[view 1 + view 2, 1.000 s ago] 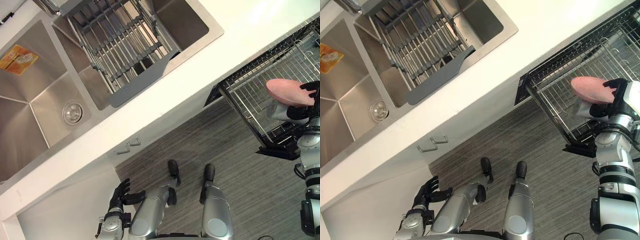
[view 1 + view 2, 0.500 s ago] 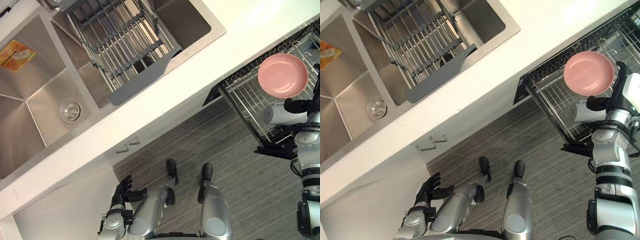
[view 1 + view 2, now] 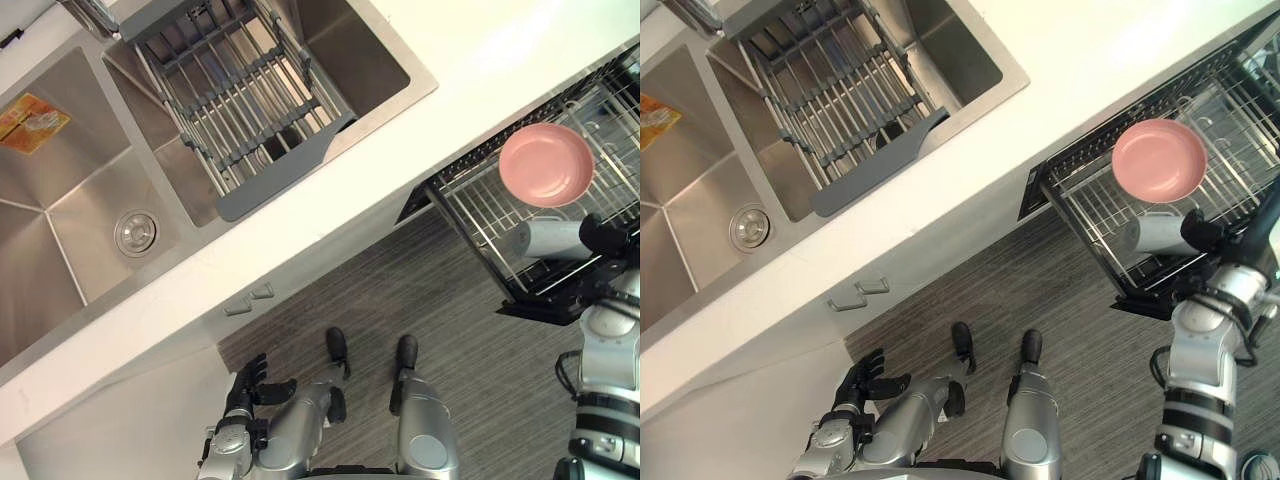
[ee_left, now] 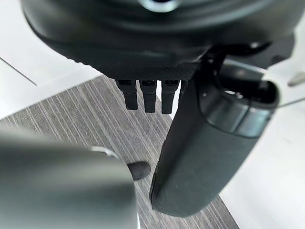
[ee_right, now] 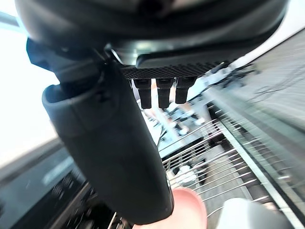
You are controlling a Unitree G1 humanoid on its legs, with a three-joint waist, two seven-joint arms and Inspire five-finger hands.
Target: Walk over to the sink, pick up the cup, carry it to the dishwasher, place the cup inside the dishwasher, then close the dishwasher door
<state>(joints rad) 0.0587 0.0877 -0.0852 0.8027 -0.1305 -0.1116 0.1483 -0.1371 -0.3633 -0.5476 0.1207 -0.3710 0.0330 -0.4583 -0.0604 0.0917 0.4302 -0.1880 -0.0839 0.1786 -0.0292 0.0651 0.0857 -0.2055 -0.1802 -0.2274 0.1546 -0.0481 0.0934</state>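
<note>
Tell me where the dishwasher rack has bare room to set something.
Free: the wire floor of the dishwasher rack left of the pink bowl, and the white counter between sink and rack. Crowded: the front right, where the cup lies on its side next to the bowl, with the right robot hand at its end.

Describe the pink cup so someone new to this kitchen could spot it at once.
Right of the steel sink, under the white counter, the dishwasher's wire rack is pulled out. The pink cup rests in it, its round mouth facing the camera, next to a pale grey cylinder; nothing else there is pink.
</note>
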